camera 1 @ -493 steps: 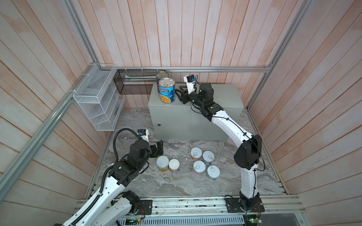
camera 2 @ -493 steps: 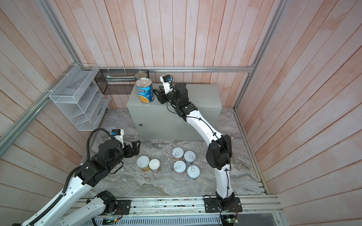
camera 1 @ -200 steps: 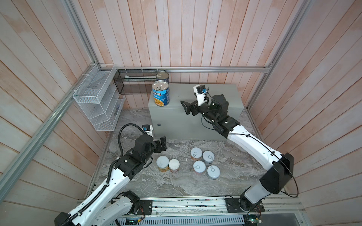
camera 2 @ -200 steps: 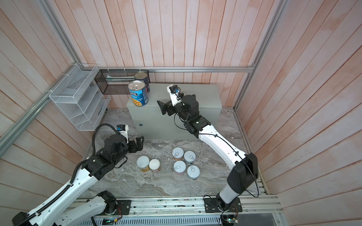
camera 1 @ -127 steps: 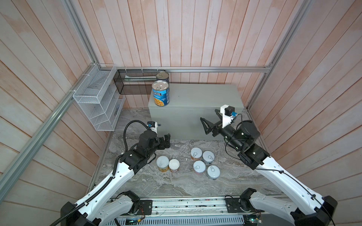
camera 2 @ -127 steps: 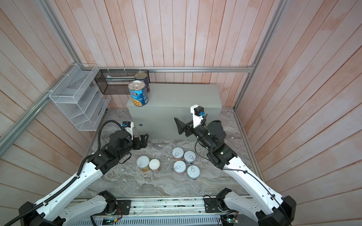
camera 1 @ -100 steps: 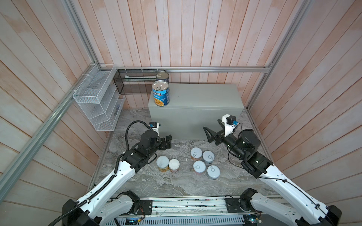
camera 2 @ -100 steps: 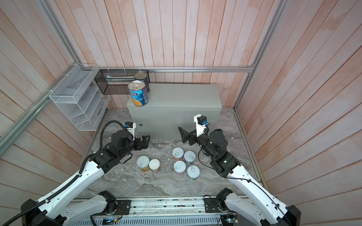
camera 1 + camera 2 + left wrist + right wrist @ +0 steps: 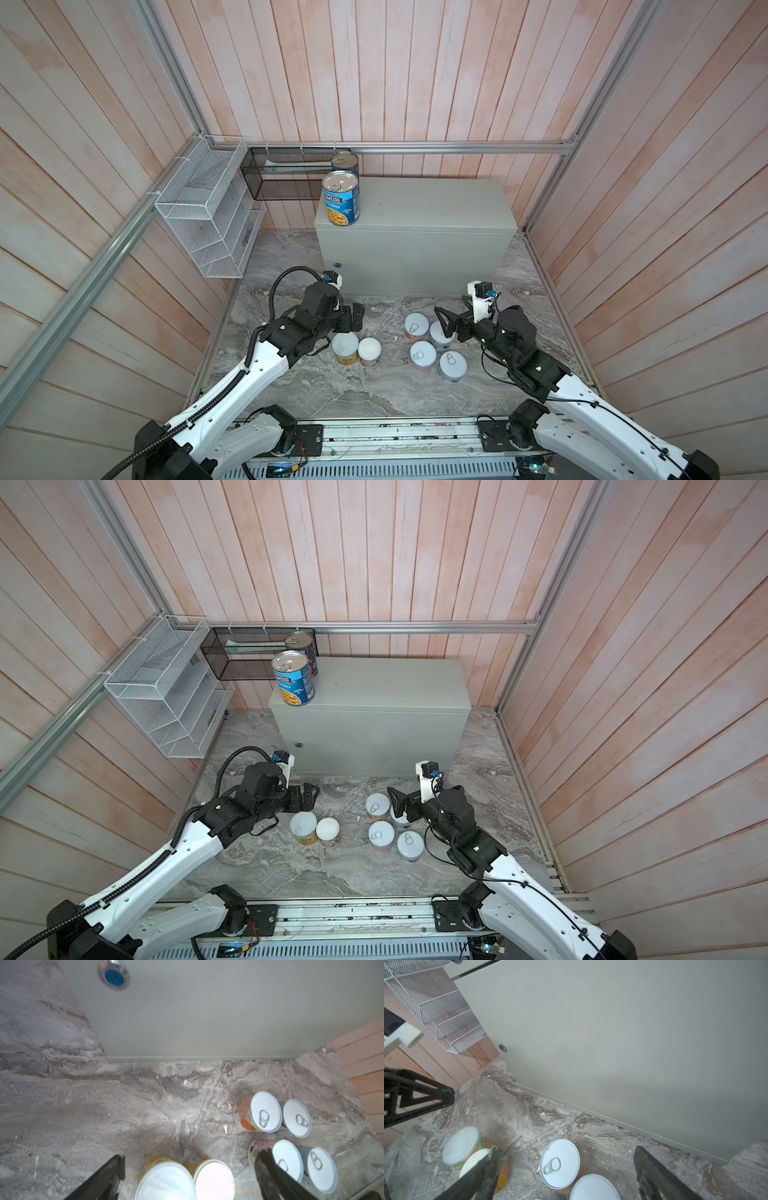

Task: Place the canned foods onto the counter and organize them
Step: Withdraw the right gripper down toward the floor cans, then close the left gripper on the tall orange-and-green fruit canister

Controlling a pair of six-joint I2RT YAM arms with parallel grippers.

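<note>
The left gripper [image 9: 354, 321] hangs empty, jaws wide, close by two white-lidded cans [image 9: 345, 347] on the marble floor [image 9: 291, 382]. Two tall cans, the blue Progresso can [image 9: 341, 199] in front, stand on the counter [image 9: 415, 208] at its left end. Four pull-tab cans [image 9: 422, 354] cluster on the floor, and the right gripper [image 9: 445, 325] gapes empty beside them
</note>
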